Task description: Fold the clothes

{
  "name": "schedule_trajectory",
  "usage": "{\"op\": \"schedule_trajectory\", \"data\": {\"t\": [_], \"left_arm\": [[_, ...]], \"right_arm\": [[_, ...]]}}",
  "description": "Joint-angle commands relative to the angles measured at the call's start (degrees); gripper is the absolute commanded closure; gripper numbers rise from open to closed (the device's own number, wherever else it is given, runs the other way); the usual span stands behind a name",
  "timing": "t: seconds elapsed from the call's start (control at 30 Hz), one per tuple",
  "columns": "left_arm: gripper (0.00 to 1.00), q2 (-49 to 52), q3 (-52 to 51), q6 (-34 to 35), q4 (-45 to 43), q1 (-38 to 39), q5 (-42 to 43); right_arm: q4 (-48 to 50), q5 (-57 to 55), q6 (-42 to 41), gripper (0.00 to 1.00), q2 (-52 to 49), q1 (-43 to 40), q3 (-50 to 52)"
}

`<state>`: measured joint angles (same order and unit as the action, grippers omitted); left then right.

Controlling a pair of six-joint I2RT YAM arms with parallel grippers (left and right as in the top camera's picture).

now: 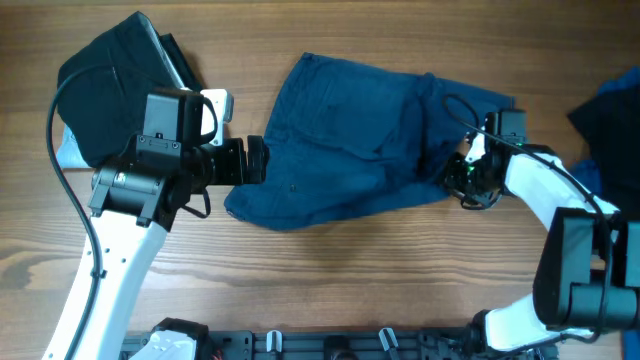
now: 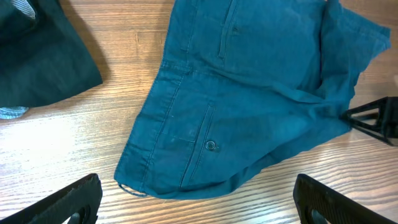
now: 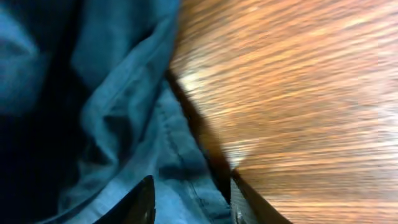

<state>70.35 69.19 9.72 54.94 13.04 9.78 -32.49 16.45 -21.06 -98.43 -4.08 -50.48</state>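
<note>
The dark blue shorts (image 1: 360, 140) lie spread and rumpled on the wooden table, with a stitched back pocket and button showing in the left wrist view (image 2: 249, 106). My left gripper (image 1: 255, 162) is wide open and empty at the shorts' left edge; its fingers frame the waistband corner in the left wrist view (image 2: 198, 190). My right gripper (image 1: 463, 172) is at the shorts' lower right edge. Its fingers are closing on a fold of the blue fabric (image 3: 106, 124) in the right wrist view (image 3: 191, 200).
A black-navy garment (image 1: 110, 80) lies at the back left over a pale blue piece (image 1: 65, 150); it also shows in the left wrist view (image 2: 43, 56). More dark and blue clothes (image 1: 612, 110) lie at the right edge. Bare wood (image 1: 360, 280) runs along the front.
</note>
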Motion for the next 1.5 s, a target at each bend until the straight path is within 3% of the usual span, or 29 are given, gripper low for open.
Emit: {"op": "schedule_trajectory", "data": {"t": [0.0, 0.17, 0.33, 0.53, 0.73, 0.87, 1.0, 1.17, 1.23, 1.3, 1.37, 1.4, 1.47], "left_arm": [[0.01, 0.17, 0.48, -0.31, 0.11, 0.24, 0.66], [0.01, 0.17, 0.48, -0.33, 1.16, 0.24, 0.42], [0.00, 0.17, 0.48, -0.31, 2.10, 0.24, -1.51], [0.01, 0.61, -0.28, -0.15, 4.90, 0.26, -1.46], [0.01, 5.14, -6.99, 1.49, 6.51, 0.26, 5.44], [0.06, 11.39, -12.68, 2.40, 3.67, 0.26, 8.90], [0.22, 19.06, -15.56, 3.98, 1.60, 0.92, 11.41], [0.28, 27.56, -16.17, 4.28, 0.46, 6.99, 11.43], [0.37, 30.18, -16.17, 5.53, -0.96, 8.94, 11.41], [0.51, 31.85, -16.17, 6.23, -2.91, 9.90, 11.41], [0.91, 32.41, -16.15, 6.21, -3.41, 10.08, 11.30], [0.96, 32.28, -16.09, 6.21, -2.05, 9.77, 10.21], [0.96, 31.28, -15.30, 7.85, 3.37, 8.33, 6.12]], "right_arm": [[-0.37, -1.29, 0.04, 0.96, -4.11, 2.21, 2.12], [-9.90, -8.33, -1.46, 0.96, 3.34, 0.50, -1.73], [-25.83, -14.56, -1.62, 0.96, 20.11, -3.04, -8.52], [-37.20, -15.17, -3.30, 0.96, 38.60, -5.92, -9.79], [-40.46, -16.48, -3.37, 0.96, 39.89, -5.92, -9.05], [-39.93, -16.48, -3.32, 0.96, 37.57, -5.92, -7.98], [-39.15, -16.46, -3.30, 0.96, 35.08, -5.92, -7.98], [-38.49, -16.48, -3.06, 0.96, 34.77, -5.92, -7.98], [-38.51, -16.48, -3.02, 0.96, 34.77, -5.92, -7.98], [-38.47, -16.48, -2.97, 0.96, 34.77, -5.92, -7.98], [-37.86, -16.55, -2.97, 0.96, 34.77, -5.92, -7.98], [-37.13, -16.94, -3.08, 0.96, 34.77, -5.92, -7.98], [-35.63, -17.42, -3.23, 0.96, 34.77, -5.92, -7.98]]}}
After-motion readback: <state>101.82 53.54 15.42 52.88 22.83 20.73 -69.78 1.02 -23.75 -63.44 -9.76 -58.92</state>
